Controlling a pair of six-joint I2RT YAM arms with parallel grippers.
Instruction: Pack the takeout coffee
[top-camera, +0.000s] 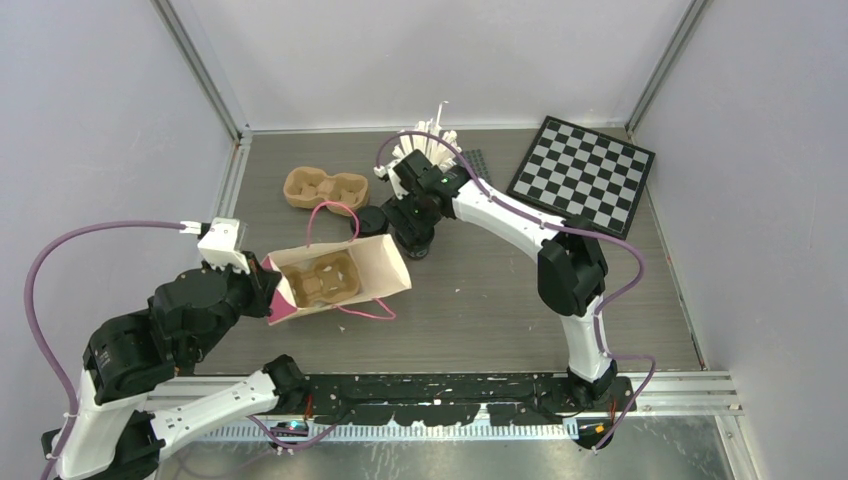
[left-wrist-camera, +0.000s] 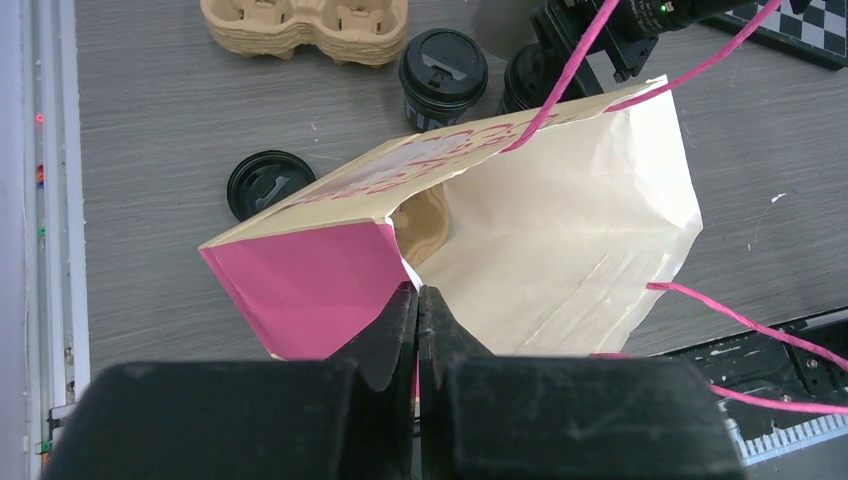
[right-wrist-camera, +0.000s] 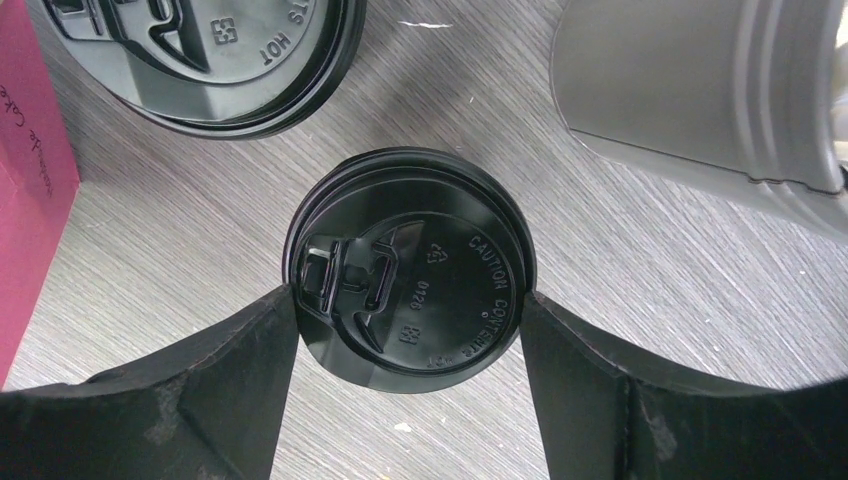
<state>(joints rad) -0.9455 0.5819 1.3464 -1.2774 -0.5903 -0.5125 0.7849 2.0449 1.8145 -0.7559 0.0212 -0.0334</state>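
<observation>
While the left gripper (left-wrist-camera: 418, 305) pinches the rim of the paper bag (left-wrist-camera: 560, 230) with its fingers shut tight on the paper, the bag sits on the table (top-camera: 500, 300), left of the middle and closer to the near edge. Its open mouth faces the top camera (the bag is pink outside and cream inside). A brown tray (top-camera: 322, 278) with two cup holes sits down inside the bag.

The right gripper (right-wrist-camera: 410, 300) hangs over one coffee cup (right-wrist-camera: 430, 250). This cup stands upright on the table just past the bag's far right corner. The two fingers (right-wrist-camera: 200, 400) are wide apart, one on each side of the black lid. They look to touch the lid's rim, but I cannot tell if they squeeze it.

The other coffee cup (left-wrist-camera: 443, 70) stands just beside the first one, on its left, with its lid on too. Both cups are outside the bag.

A loose black lid (left-wrist-camera: 270, 183) lies flat on the table near the bag's pink side. A stack of brown trays (top-camera: 325, 187) sits closer to the far edge, left of the middle. A grey cup (right-wrist-camera: 700, 80) of white sticks (top-camera: 425, 135) stands by the middle of the far edge. A checkerboard (top-camera: 583, 175) lies in the far right corner.
</observation>
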